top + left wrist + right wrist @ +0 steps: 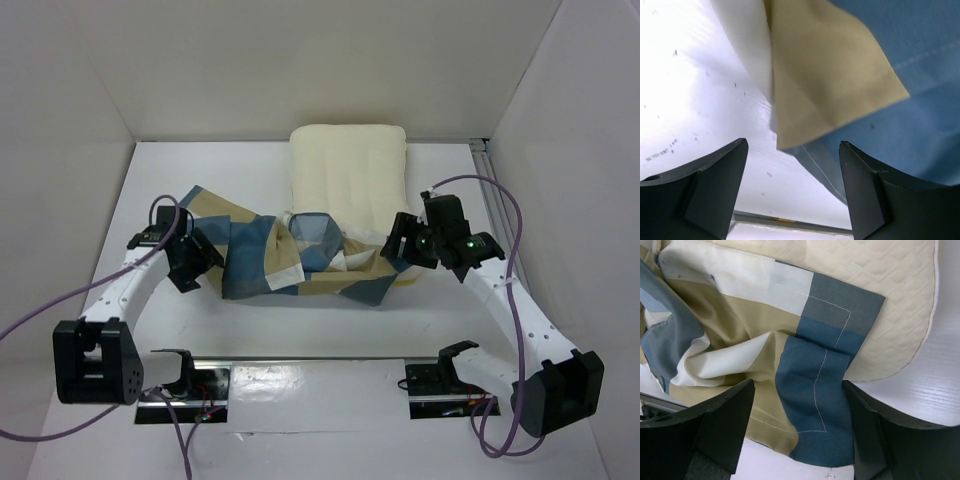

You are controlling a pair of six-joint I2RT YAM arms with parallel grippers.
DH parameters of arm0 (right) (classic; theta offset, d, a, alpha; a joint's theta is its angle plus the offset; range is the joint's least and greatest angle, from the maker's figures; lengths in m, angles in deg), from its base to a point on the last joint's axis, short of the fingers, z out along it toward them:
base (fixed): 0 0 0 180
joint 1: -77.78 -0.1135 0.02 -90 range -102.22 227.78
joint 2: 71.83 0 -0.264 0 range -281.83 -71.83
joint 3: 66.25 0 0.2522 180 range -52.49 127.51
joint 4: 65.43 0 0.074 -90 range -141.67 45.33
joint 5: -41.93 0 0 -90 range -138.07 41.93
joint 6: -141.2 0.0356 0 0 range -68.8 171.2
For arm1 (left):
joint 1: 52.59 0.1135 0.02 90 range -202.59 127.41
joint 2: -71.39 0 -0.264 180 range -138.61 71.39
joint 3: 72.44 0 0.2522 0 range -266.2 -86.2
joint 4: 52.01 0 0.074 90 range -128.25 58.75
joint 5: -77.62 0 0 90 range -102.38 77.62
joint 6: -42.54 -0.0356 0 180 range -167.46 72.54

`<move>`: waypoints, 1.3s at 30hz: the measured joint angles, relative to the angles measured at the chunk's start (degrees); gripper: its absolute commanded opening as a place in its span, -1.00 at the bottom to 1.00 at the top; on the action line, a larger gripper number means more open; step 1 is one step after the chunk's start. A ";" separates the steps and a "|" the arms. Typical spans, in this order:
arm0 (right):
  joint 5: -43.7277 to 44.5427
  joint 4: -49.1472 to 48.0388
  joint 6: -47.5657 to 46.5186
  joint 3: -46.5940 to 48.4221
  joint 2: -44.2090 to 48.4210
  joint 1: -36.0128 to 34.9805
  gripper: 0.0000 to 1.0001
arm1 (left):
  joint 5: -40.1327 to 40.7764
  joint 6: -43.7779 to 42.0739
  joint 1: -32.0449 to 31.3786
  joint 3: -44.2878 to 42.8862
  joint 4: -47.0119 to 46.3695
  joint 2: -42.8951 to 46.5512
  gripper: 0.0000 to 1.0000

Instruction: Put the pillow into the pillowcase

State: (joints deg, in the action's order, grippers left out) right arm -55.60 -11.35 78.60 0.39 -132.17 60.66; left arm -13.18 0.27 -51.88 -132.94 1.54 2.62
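The cream quilted pillow lies flat at the back centre of the table. The checked blue, tan and cream pillowcase lies crumpled in front of it, its right end resting on the pillow's near edge. My left gripper is at the case's left end, open. In the left wrist view its jaws span bare table, with a tan corner of the pillowcase just ahead. My right gripper is open over the case's right end. Its jaws straddle a blue fold of the pillowcase lying on the pillow.
White walls enclose the table on the left, back and right. An aluminium rail runs along the back right. A metal strip crosses the near edge between the arm mounts. Purple cables loop off both arms.
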 measured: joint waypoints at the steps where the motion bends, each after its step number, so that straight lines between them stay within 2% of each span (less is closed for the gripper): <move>1: 0.04 0.15 0.04 -0.09 0.00 0.00 0.57 | 0.37 -0.55 0.13 -0.31 -0.55 -1.57 0.72; 4: 0.09 0.24 0.17 -0.11 0.04 0.00 0.66 | 0.66 -2.08 -0.70 -2.01 -1.70 -5.77 0.72; 10: 0.07 0.24 0.46 -1.27 0.24 0.00 0.66 | 0.96 -4.26 -3.85 -3.02 -4.33 -7.63 0.72; 17: -0.48 0.20 1.07 -1.84 0.28 -0.07 0.61 | 5.20 -3.82 -4.68 -5.66 -4.07 -14.40 0.45; 19: -0.72 0.20 1.16 -1.86 0.37 -0.28 0.55 | 6.08 -3.54 -4.72 -6.32 -3.56 -15.78 0.10; 20: -0.83 0.13 1.22 -1.88 0.46 -0.33 0.50 | 6.49 -3.72 -4.72 -6.75 -3.34 -16.46 -0.17; 21: -0.94 0.07 1.29 -1.92 0.57 -0.37 0.46 | 6.71 -3.43 -4.72 -7.21 -2.99 -16.98 -0.51; 22: -1.07 0.02 1.38 -1.92 0.61 -0.37 0.41 | 6.91 -3.56 -4.74 -8.04 -2.47 -17.57 -1.00; 26: -1.62 -0.24 1.44 -1.95 0.66 -0.37 -0.38 | 7.02 -4.17 -4.52 -12.26 -0.83 -19.65 -1.00; 27: -1.77 -0.42 1.49 -1.95 0.66 -0.37 -0.84 | 6.95 -4.24 -4.26 -13.42 -0.33 -19.82 -1.00; 28: -1.88 -0.59 1.25 -1.88 0.61 -0.37 -0.99 | 6.91 -4.33 -3.91 -14.84 0.37 -19.93 -1.00; 31: -2.12 -0.72 1.88 0.09 -1.22 -0.37 -1.00 | 6.91 -5.25 -2.08 -20.35 2.51 -19.96 -1.00; 34: -1.20 -1.46 1.07 9.33 -8.04 -0.37 -1.00 | 6.56 -6.16 -0.17 -29.42 4.66 -20.35 -1.00; 36: 0.20 -1.64 -0.22 20.09 -14.51 -0.28 -1.00 | 5.16 -7.48 0.90 -39.82 7.52 -22.86 -1.00; 39: 1.40 -7.15 -1.92 38.25 -23.67 0.42 -1.00 | 2.80 -9.07 2.45 -62.20 8.79 -30.03 -1.00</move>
State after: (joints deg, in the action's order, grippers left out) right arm -54.20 -18.50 76.68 38.64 -155.84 61.07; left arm -10.38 -8.80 -49.43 -195.15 10.33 -27.41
